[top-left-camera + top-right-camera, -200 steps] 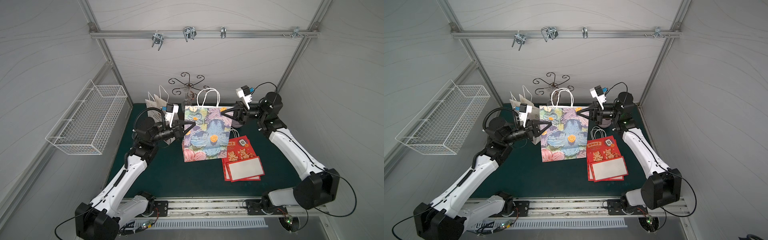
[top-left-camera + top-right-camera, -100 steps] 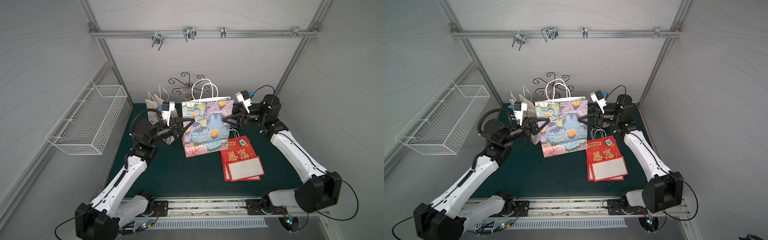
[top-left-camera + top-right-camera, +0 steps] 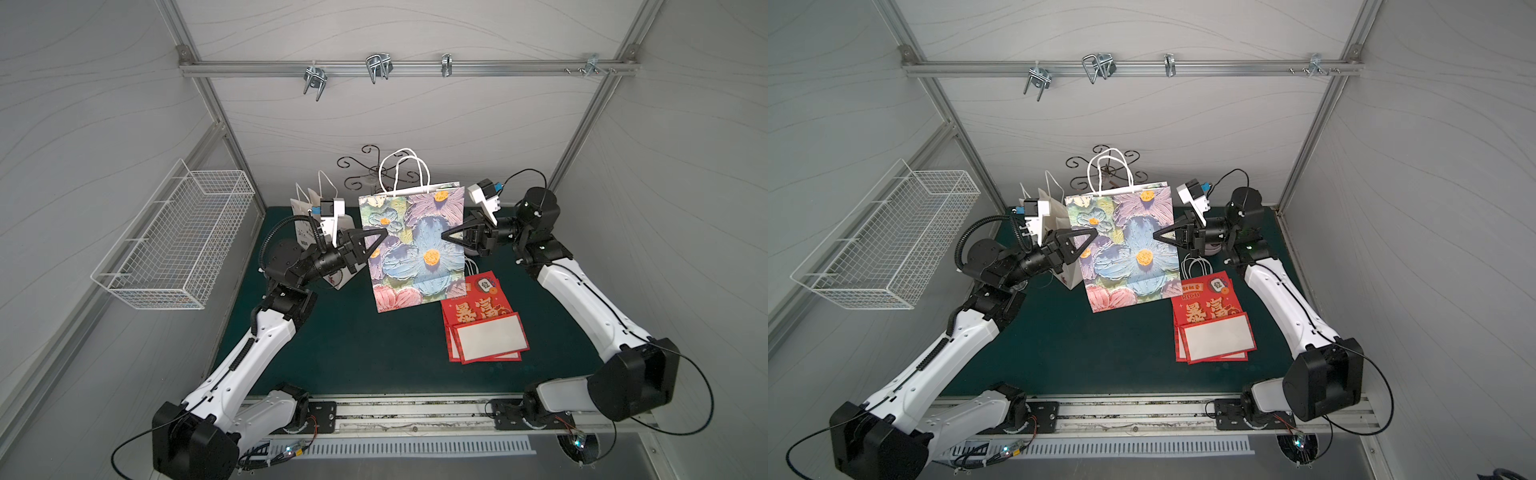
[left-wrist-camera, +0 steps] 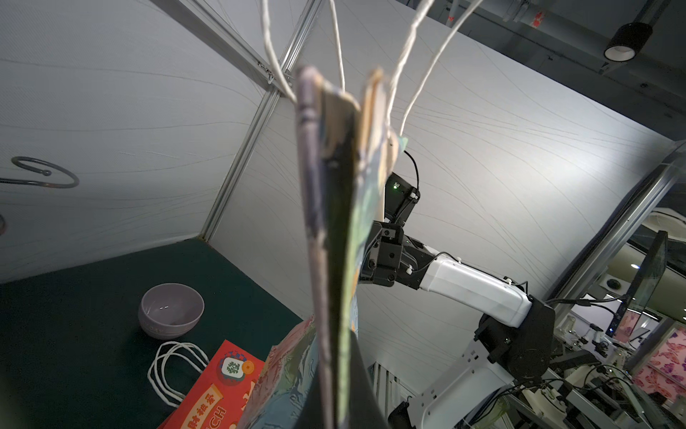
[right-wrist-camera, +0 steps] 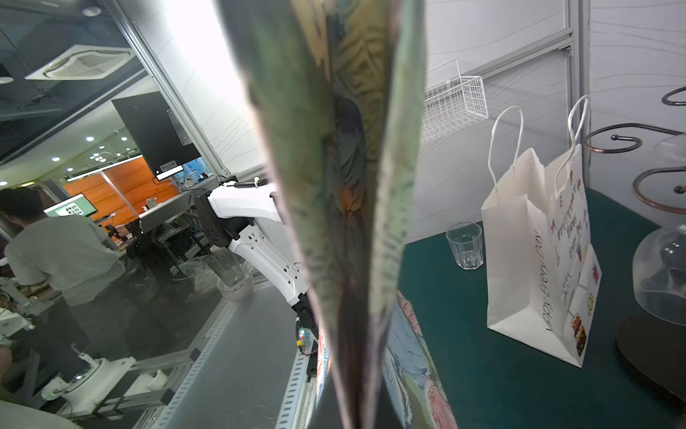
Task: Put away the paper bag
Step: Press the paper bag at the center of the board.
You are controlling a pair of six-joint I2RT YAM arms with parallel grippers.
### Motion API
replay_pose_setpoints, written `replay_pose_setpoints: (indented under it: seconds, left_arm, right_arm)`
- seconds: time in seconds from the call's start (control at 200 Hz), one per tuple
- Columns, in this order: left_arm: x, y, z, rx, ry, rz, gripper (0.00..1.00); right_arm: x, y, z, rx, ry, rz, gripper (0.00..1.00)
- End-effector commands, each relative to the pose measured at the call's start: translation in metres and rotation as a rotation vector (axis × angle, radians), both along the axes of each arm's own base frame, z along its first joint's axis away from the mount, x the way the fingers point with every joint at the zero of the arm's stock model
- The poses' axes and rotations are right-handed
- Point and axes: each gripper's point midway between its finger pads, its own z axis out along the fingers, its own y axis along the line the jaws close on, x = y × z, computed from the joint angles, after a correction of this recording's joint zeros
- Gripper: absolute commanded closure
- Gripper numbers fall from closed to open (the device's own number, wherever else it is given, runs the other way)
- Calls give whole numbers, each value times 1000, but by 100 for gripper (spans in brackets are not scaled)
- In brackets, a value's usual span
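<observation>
Floral paper bag: centre of frame in both top views, upright, folded flat, printed face toward the camera. Twin white cord handles standing above the top edge. Supported between both arms, one at each side edge, about mid-height. Contact between lower edge and green mat: not determinable.

Left gripper: left of centre, jaws pressed together, pinching the bag's left side edge, tip overlapping the printed face. In the left wrist view, bag seen edge-on, running down the middle of the frame to its bottom edge.

Right gripper: right of centre, jaws pressed together, pinching the bag's right side edge. In the right wrist view, folded side gusset filling the centre of the frame.

Surroundings:
- Red paper bag: flat on the mat, lower right of centre, just beside the floral bag's bottom corner.
- White paper bag: upright, upper left of centre, behind the left gripper.
- Wire basket: on the wall, left side of frame.
- Hook rail: across the top of frame.
- Bowl: on the mat, lower left of the left wrist view.
- Glass tumbler: right of centre in the right wrist view, near the white bag.
</observation>
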Motion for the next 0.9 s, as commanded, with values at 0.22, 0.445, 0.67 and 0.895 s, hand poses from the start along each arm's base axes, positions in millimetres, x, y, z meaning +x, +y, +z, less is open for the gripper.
replay_pose_setpoints:
  seconds: [0.22,0.445,0.67,0.895]
  left_arm:
    - [2,30,33,47,-186,271,28]
    - [14,105,22,64,-233,761,28]
    - [-1,93,-29,372,-349,703,29]
    - [-33,54,-55,442,-468,417,29]
  right_arm:
    - [7,-13,45,66,-63,-109,100]
    - [10,-25,63,85,14,-226,100]
    - [26,-31,84,91,178,-378,100]
    - [16,-32,108,87,313,-344,100]
